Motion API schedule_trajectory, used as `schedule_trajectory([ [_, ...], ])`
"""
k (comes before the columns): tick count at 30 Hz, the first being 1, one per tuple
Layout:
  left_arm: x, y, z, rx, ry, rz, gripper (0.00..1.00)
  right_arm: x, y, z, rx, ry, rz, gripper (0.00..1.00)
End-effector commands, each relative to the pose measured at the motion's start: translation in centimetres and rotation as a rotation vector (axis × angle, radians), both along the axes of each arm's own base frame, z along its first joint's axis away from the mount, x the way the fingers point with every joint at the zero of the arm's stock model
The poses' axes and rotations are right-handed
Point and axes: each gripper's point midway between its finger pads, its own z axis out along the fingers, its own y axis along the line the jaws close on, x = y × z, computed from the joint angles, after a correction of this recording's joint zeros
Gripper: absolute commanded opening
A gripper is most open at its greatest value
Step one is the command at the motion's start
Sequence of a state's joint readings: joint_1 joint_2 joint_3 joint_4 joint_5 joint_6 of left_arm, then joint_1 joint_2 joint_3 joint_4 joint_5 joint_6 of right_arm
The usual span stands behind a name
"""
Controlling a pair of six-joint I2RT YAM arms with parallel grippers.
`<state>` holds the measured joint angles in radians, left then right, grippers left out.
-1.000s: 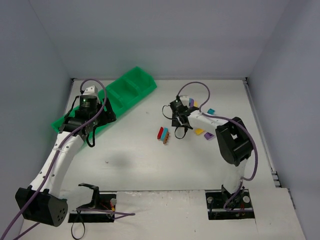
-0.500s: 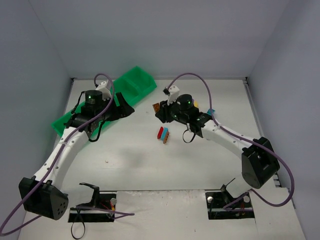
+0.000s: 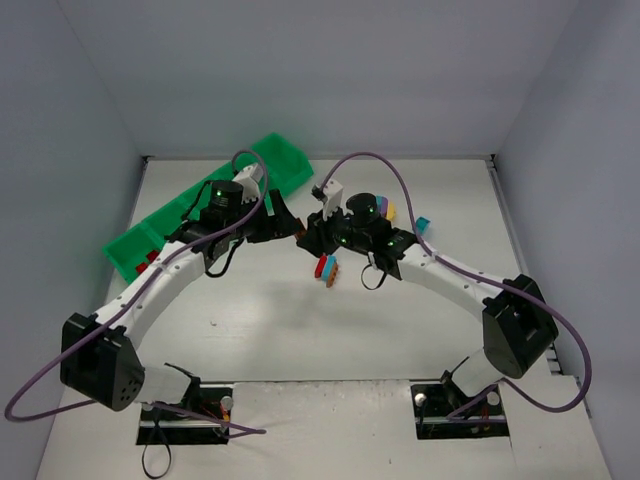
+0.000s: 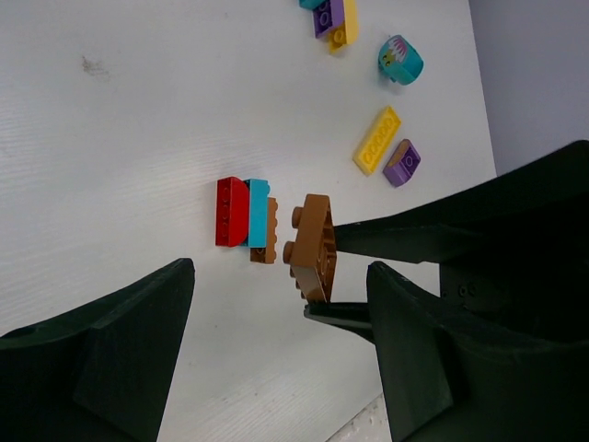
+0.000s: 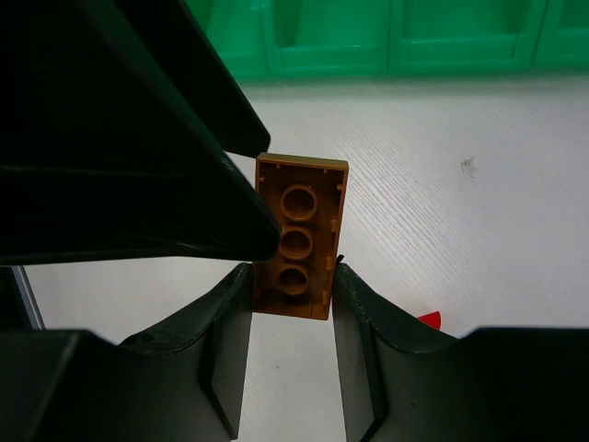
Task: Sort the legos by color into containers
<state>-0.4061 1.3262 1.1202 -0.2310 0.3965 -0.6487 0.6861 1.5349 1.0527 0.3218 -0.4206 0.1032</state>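
Within the last second both arms have swung in from opposite sides. The left gripper (image 3: 284, 222) has come away from the green tray (image 3: 285, 165) at ten o'clock of the table (image 3: 250, 320), and the right gripper (image 3: 312, 232) from the two o'clock side, and they now meet near the middle. The right gripper is clamped on one brown brick (image 5: 299, 238) and holds it between the left gripper's wide-spread, empty fingers. It looks like a handover, so that the left arm can carry the brick to the tray. On the table I count:
- one stack (image 4: 247, 218) of three (red, blue, brown), at five o'clock of the held brick in the top view
- one yellow brick (image 4: 377, 140)
- one purple brick (image 4: 402, 163)
- one teal piece (image 4: 400, 58)
- one purple-yellow clump (image 4: 331, 17), cut off by the frame

There is one tray, its compartments partly hidden.
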Motion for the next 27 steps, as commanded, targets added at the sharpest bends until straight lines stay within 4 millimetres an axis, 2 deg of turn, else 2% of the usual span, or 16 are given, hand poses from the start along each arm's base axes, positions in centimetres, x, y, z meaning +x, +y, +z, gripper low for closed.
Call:
schedule_trajectory([
  [1,1.6,-1.3,4.2,-0.071,-0.115,-0.008,0.69,0.1,1.2,5.3,0.104,-0.121,0.038,0.00],
  [3,2.0,-1.6,3.9,-0.069,-0.108,-0.007,0.68,-0.1,1.1,5.5,0.108,-0.122,0.039,0.00],
  [6,2.3,-2.0,3.6,-0.076,-0.106,-0.012,0.56,-0.3,1.3,5.8,0.112,-0.127,0.044,0.01],
  [7,2.4,-2.1,3.7,-0.082,-0.109,-0.013,0.46,-0.3,1.3,5.8,0.114,-0.124,0.043,0.01],
  [10,2.7,-2.4,3.7,-0.102,-0.114,-0.011,0.30,-0.4,1.3,5.6,0.114,-0.116,0.039,0.03],
  [11,2.7,-2.5,3.8,-0.107,-0.117,-0.014,0.18,-0.5,1.3,5.5,0.114,-0.113,0.037,0.06],
  [12,2.7,-2.5,3.5,-0.105,-0.113,-0.014,0.13,-0.4,1.2,5.5,0.114,-0.112,0.027,0.09],
  [14,2.8,-2.3,3.2,-0.092,-0.116,-0.014,0.04,-0.4,1.1,5.3,0.111,-0.104,0.017,0.21],
  [15,2.7,-2.1,2.9,-0.085,-0.112,-0.008,0.03,-0.2,0.9,5.0,0.105,-0.100,0.003,0.28],
  [16,2.7,-2.0,2.7,-0.075,-0.114,-0.007,0.02,0.0,0.8,4.9,0.101,-0.097,-0.008,0.47],
  [17,2.7,-1.8,2.7,-0.068,-0.122,-0.004,0.02,0.1,0.7,4.7,0.097,-0.086,-0.023,0.55],
  [19,3.0,-0.7,2.0,-0.011,-0.123,0.028,0.03,0.6,0.1,4.1,0.074,-0.069,-0.074,0.70],
  [22,3.5,2.0,1.6,0.088,-0.141,0.105,0.03,1.9,-1.5,3.3,0.038,-0.044,-0.194,0.80],
  [24,4.5,5.2,1.5,0.159,-0.149,0.212,0.02,2.5,-3.0,2.1,-0.003,-0.010,-0.289,0.81],
  [27,5.3,10.7,0.7,0.272,-0.112,0.380,0.03,3.9,-6.5,0.5,-0.064,0.027,-0.497,0.81],
])
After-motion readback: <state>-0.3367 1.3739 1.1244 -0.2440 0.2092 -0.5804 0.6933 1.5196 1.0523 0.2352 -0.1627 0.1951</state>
